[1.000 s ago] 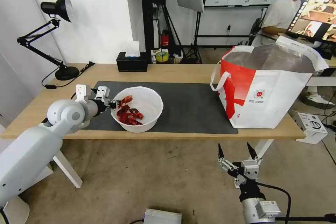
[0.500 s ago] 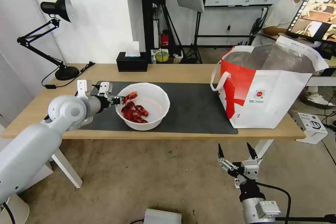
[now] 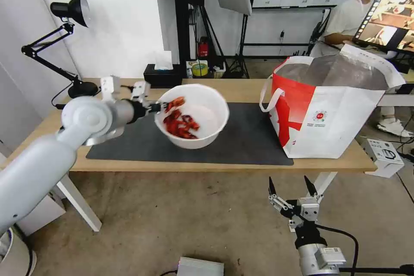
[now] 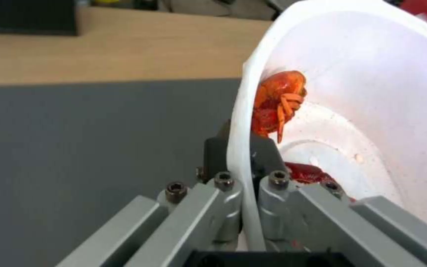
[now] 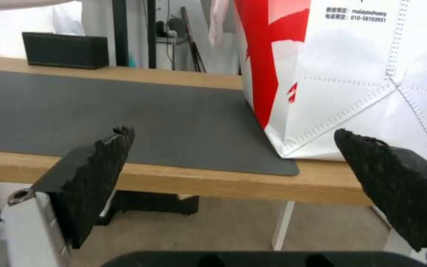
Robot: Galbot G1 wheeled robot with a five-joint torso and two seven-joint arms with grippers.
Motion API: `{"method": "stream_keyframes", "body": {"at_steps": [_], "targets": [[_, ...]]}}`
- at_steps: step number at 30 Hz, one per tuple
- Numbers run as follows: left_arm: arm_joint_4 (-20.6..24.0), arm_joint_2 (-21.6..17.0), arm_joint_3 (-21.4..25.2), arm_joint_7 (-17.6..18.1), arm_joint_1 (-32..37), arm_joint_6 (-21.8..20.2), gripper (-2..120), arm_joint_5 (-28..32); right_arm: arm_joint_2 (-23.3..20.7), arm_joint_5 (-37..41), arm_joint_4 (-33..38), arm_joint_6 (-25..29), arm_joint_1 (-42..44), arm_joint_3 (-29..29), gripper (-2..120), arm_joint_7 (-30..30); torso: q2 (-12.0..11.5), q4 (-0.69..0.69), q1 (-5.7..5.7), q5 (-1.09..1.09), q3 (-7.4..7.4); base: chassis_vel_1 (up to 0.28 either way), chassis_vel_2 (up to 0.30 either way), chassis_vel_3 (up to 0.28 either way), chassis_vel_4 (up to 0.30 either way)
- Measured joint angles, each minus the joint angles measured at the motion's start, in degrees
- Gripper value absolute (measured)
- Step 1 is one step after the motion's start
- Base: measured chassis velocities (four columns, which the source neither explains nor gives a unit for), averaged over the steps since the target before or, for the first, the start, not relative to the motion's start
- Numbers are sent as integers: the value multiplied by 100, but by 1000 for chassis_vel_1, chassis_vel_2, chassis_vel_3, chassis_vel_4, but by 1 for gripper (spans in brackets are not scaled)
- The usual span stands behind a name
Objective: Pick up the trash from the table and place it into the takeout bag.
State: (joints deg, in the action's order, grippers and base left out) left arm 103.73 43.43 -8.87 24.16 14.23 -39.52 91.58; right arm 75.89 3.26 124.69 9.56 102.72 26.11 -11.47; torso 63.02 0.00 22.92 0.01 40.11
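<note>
Left of centre in the head view, the left hand pinches the rim of the white bowl, one finger outside the wall and the other inside. The bowl hangs above the grey mat, apparently clear of it, though its blurred underside leaves that uncertain. It is tilted, its mouth facing up and toward the camera, and the red crayfish shells lie heaped against the side nearest the hand. At the right of the frame the takeout bag stands upright on the table, mouth open upward, well apart from the bowl. Low in the frame, below the table edge, the right hand waits with its fingers spread, holding nothing.
</note>
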Motion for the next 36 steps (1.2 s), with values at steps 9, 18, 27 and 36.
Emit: {"method": "stream_keyframes", "body": {"at_steps": [9,18,27,36], "targets": [[-1048,1165,-1010,135,-1715,15,0,223,0,0,0,0,-1,0,100,0,0,0,0,1,1,0,0,0,0],[-1604,1827,-1328,128,-2492,29,0,361,0,0,0,0,0,0,100,0,0,1,1,-2,0,0,0,0,0],[-2062,2238,-1498,197,-2992,45,0,513,0,0,0,0,0,0,100,0,0,1,0,-1,0,0,0,0,0],[-2763,3136,-1578,392,-3479,74,0,602,0,0,0,0,0,0,100,0,0,1,0,-1,0,0,0,0,0]]}}
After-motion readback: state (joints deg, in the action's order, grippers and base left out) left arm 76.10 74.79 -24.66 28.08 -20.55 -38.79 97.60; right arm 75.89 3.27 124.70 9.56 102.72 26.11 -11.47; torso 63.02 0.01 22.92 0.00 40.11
